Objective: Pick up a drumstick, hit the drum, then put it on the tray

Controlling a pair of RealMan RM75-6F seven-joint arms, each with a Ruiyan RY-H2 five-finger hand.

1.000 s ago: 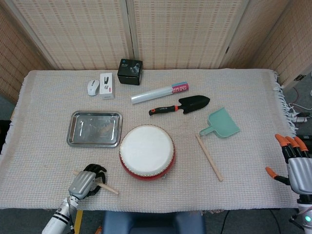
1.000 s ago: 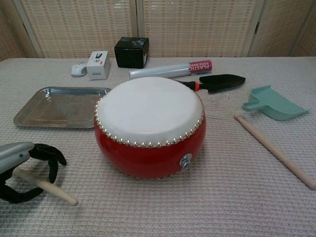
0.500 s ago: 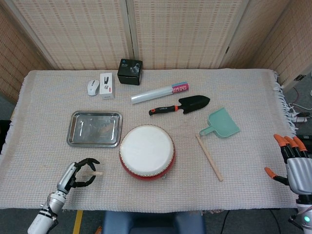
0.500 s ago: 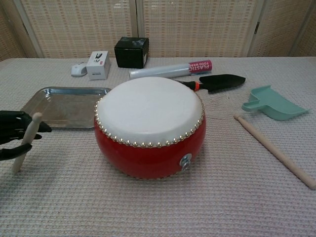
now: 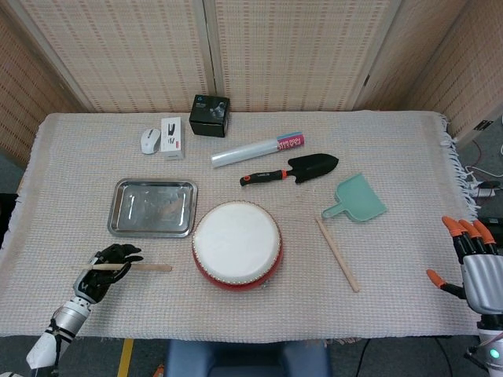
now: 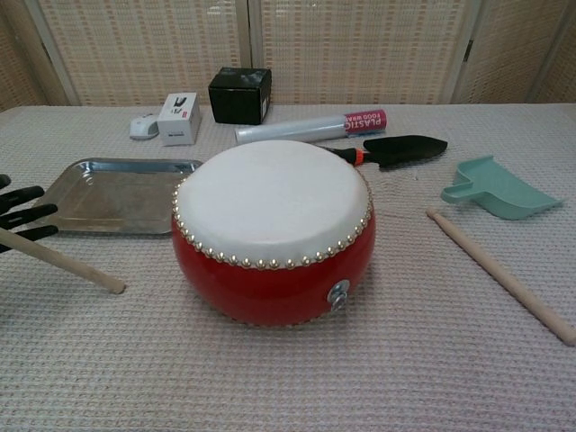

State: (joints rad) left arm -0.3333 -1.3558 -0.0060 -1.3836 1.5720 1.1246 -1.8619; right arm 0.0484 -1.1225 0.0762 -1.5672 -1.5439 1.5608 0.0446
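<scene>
My left hand [image 5: 106,263] grips a wooden drumstick [image 5: 141,267] at the front left, left of the red drum [image 5: 236,243]. The stick lies level and its tip points right toward the drum, a short gap away. In the chest view the same drumstick [image 6: 67,262] slants in from the left edge, with only my left hand's fingertips [image 6: 20,209] showing. The drum [image 6: 273,229] has a white skin. A steel tray [image 5: 152,207] lies behind my left hand. A second drumstick [image 5: 337,254] lies right of the drum. My right hand [image 5: 475,263] hangs open at the table's right edge.
Behind the drum lie a black trowel with a red-ended handle [image 5: 291,170], a roll of plastic film [image 5: 257,148] and a teal scoop [image 5: 358,199]. A black box [image 5: 209,115], a small white box [image 5: 171,137] and a white mouse [image 5: 150,140] stand at the back left.
My left hand has moved left and back with the drumstick, which was lifted off the cloth and turned from slanting to level, tip toward the drum. The right hand has stayed still.
</scene>
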